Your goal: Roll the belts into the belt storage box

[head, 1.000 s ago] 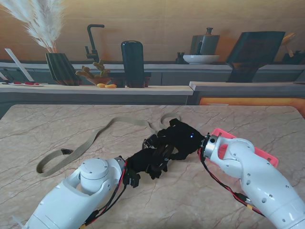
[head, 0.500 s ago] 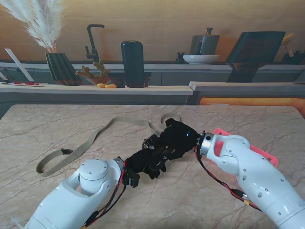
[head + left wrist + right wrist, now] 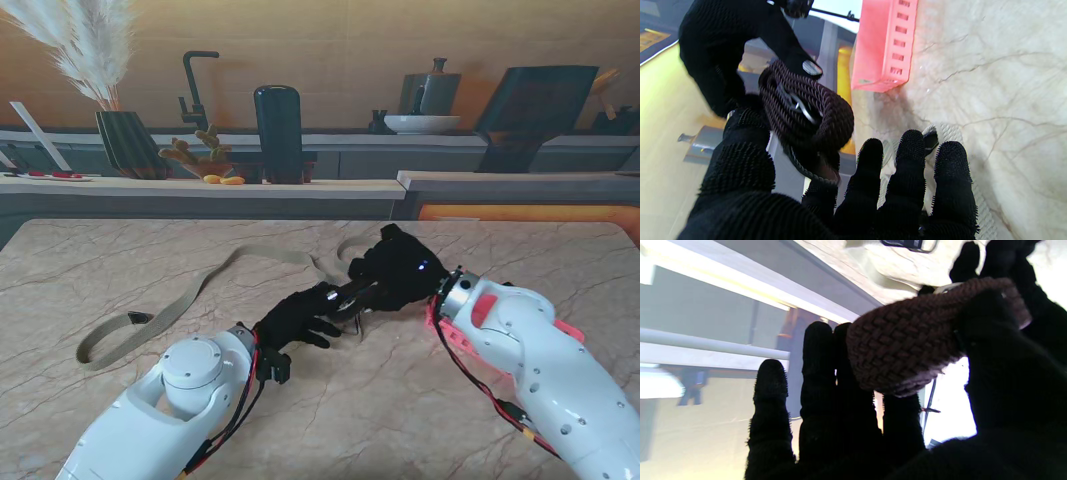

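A rolled brown braided belt (image 3: 350, 296) hangs well above the table between my two hands, and shows large in the left wrist view (image 3: 806, 110) and the right wrist view (image 3: 907, 340). My right hand (image 3: 400, 268) is shut on it, thumb (image 3: 993, 350) on one side and fingers on the other. My left hand (image 3: 300, 320) is letting go of the roll, its fingers stretched out. The pink storage box (image 3: 458, 338) lies partly hidden behind my right forearm, its slotted wall (image 3: 887, 43) plain. A beige belt (image 3: 190, 300) lies unrolled across the table's left half.
The beige belt's near end (image 3: 953, 136) runs under my left fingers, and its buckle (image 3: 908, 243) lies below the roll. Past the table's far edge is a counter with a black bottle (image 3: 278, 135), a vase of pampas grass (image 3: 125, 140) and a faucet (image 3: 195, 90).
The two hands have drawn apart: my right hand moved right and farther from me with the belt roll. My left hand stretched out after it. More of the pink box is hidden now.
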{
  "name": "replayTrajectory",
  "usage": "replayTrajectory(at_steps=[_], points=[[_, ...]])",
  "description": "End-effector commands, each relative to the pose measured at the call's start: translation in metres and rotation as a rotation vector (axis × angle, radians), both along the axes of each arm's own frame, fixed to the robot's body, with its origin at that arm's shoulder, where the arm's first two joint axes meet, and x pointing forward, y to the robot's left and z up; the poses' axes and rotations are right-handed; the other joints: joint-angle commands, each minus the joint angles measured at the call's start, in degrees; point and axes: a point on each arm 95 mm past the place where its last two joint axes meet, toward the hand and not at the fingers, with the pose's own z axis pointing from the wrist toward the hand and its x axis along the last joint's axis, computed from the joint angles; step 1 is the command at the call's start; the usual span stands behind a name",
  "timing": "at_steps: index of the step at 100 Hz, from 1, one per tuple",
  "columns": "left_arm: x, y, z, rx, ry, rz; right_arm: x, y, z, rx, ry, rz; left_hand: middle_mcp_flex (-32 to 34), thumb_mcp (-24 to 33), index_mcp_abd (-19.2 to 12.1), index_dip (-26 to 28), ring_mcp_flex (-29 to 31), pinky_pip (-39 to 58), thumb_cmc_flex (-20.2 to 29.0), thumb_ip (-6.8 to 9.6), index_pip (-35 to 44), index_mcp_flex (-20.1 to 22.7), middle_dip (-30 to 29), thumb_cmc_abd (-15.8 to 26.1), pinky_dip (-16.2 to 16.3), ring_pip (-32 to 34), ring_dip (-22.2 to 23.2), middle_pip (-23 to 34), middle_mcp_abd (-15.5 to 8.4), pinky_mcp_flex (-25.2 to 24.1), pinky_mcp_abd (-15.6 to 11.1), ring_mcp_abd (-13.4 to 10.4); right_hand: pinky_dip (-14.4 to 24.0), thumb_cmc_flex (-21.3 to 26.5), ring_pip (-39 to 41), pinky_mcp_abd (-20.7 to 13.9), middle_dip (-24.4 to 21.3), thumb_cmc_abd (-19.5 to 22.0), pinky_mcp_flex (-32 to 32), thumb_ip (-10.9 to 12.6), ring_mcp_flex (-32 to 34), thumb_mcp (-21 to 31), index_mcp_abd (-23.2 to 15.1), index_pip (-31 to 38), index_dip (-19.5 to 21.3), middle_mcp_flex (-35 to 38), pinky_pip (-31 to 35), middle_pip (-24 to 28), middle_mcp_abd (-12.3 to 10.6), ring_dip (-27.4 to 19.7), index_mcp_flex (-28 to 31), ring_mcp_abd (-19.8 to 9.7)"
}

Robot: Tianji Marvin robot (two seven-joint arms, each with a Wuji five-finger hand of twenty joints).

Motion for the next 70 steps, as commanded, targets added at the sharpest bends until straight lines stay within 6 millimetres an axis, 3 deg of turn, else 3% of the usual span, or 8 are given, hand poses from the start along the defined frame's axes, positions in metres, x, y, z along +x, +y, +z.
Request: replayTrajectory(at_steps=[1, 35, 70], points=[[-0.003, 0.002, 0.004, 0.006, -0.026, 0.016, -0.002, -0.012, 0.003, -0.024, -0.006, -0.046, -1.14, -1.2, -2.8, -0.15, -0.79, -0.54, -1.5, 1.75, -1.71, 1.85, -0.58, -1.03, -0.8, -1.01, -1.08, -1.26, -1.56, -0.55, -1.05, -1.95, -0.84, 7.4, 1.36, -0.79, 2.5, 11.58, 0.45, 1.58, -0.04, 9.31, -5.46, 15.55, 5.26, 0.9, 1.65, 5.41, 0.66, 1.25, 7.02, -1.27], [-0.003, 0.03, 0.009, 0.094, -0.107, 0.075, -0.012, -0.066, -0.012, -0.095, 0.06, -0.387, 1.1, -1.16, -3.43, 0.56, 0.71, -0.83, -0.54, 1.52, -1.38, 4.75, -0.42, 0.57, -0.94, -1.16, -0.93, -1.31, -1.71, -0.05, -0.8, -1.99, 1.14, 9.82, 10.62, -0.64, 5.06, 12.18, 1.41, 2.42, -0.96, 7.94, -1.23, 14.31, 8.13, -0.64, 7.42, 8.51, 4.63, 6.7, 6.8, 2.42], [-0.003, 0.037, 0.004, 0.105, -0.118, 0.134, -0.029, -0.111, -0.039, -0.153, 0.045, -0.622, 2.09, -1.26, -3.52, 1.09, 1.55, -0.02, -0.02, 1.42, -1.16, 5.73, -0.07, 1.02, -0.6, -0.35, -0.28, -1.04, -1.73, 0.44, -0.7, -1.76, 2.17, 10.71, 11.88, 0.03, 5.07, 11.86, 0.48, 2.69, -1.43, 7.95, 0.32, 13.75, 8.37, -0.86, 9.55, 8.73, 5.93, 7.46, 7.27, 3.83]])
